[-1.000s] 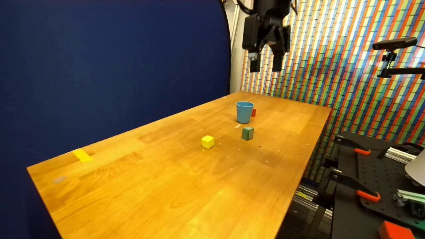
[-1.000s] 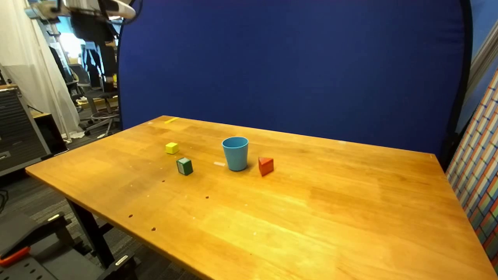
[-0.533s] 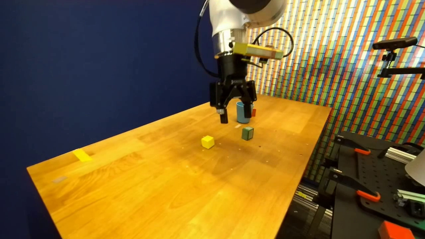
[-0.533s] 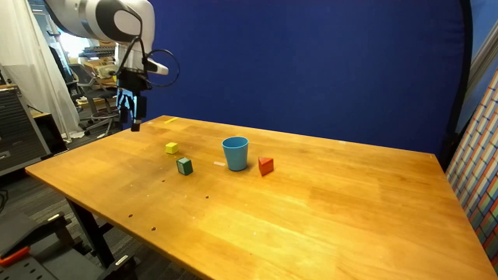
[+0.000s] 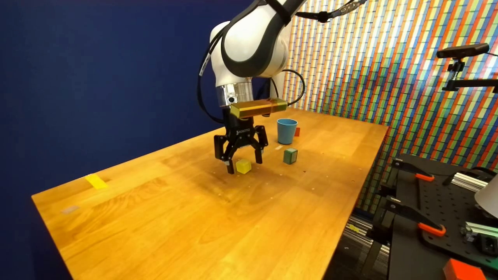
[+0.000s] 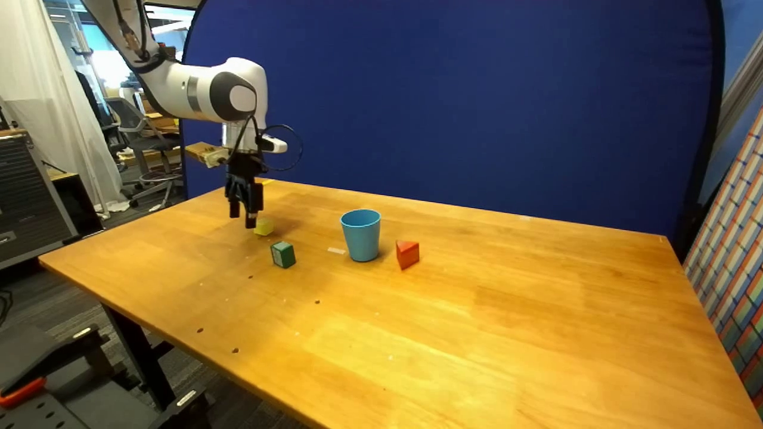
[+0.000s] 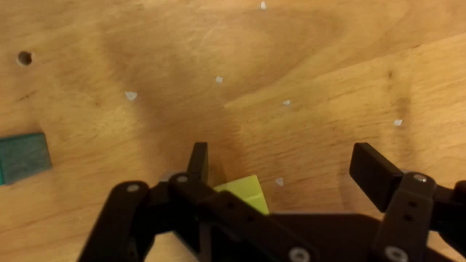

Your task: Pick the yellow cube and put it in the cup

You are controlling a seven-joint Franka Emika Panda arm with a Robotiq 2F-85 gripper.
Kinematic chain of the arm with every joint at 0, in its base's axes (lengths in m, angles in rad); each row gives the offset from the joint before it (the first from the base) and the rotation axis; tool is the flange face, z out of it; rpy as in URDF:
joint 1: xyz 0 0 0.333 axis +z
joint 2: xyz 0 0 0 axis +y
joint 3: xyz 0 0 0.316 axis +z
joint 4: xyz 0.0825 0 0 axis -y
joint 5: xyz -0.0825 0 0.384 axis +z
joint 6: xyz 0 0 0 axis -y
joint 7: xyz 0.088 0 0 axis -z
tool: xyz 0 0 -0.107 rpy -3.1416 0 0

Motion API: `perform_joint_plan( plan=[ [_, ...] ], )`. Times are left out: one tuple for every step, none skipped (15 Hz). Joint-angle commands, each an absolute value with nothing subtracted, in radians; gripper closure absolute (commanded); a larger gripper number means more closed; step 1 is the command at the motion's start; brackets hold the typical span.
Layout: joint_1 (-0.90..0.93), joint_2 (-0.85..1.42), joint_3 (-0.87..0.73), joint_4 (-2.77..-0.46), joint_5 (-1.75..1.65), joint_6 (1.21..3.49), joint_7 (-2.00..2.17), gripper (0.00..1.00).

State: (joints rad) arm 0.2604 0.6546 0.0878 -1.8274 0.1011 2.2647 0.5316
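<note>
The yellow cube [image 5: 243,167] rests on the wooden tabletop [image 5: 163,233], well apart from the blue cup [image 6: 361,239], so the task appears to be at its pick-up step. Close over the cube, the gripper [image 7: 281,154] points downward with its fingers [image 7: 375,174] spread wide and gripping nothing; that width presumably leaves room for one finger on each side. In an exterior view the cube shows between the fingertips, but the wrist view sets it close to the finger on the side of the green cube [image 6: 283,255], partly hidden by the gripper's own body. The fit therefore seems uncentred, and closing from here might shove the cube before pinching it. How high the tips hang over the wood cannot be told. The cube also lies slightly skewed to the closing line, so it may turn when squeezed.

The green cube stands near, and a path to the cup would probably pass close to it, which calls for a lift first. The cup stands upright, mouth up, suiting a release from above. Beyond it, near but apart, sits a red block [image 6: 408,255], a likely obstacle only if the cup tips.
</note>
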Motion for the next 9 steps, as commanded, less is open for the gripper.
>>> perform_joint_plan(
  plan=[
    [0.308, 0.726, 0.015, -1.717, 0.057, 2.264, 0.602, 0.00],
    [0.313, 0.736, 0.000, -1.707, 0.048, 2.269, 0.619, 0.00],
    [0.314, 0.744, -0.010, -1.701, 0.047, 2.271, 0.631, 0.00],
    [0.315, 0.753, -0.018, -1.694, 0.042, 2.268, 0.640, 0.13],
    [0.314, 0.757, -0.018, -1.690, 0.042, 2.265, 0.646, 0.26],
    [0.309, 0.766, -0.014, -1.685, 0.050, 2.265, 0.647, 0.35],
    [0.303, 0.766, -0.005, -1.689, 0.063, 2.259, 0.642, 0.42],
    [0.300, 0.768, 0.001, -1.691, 0.071, 2.255, 0.642, 0.51],
    [0.298, 0.766, 0.005, -1.694, 0.079, 2.256, 0.646, 0.58]
  ],
)
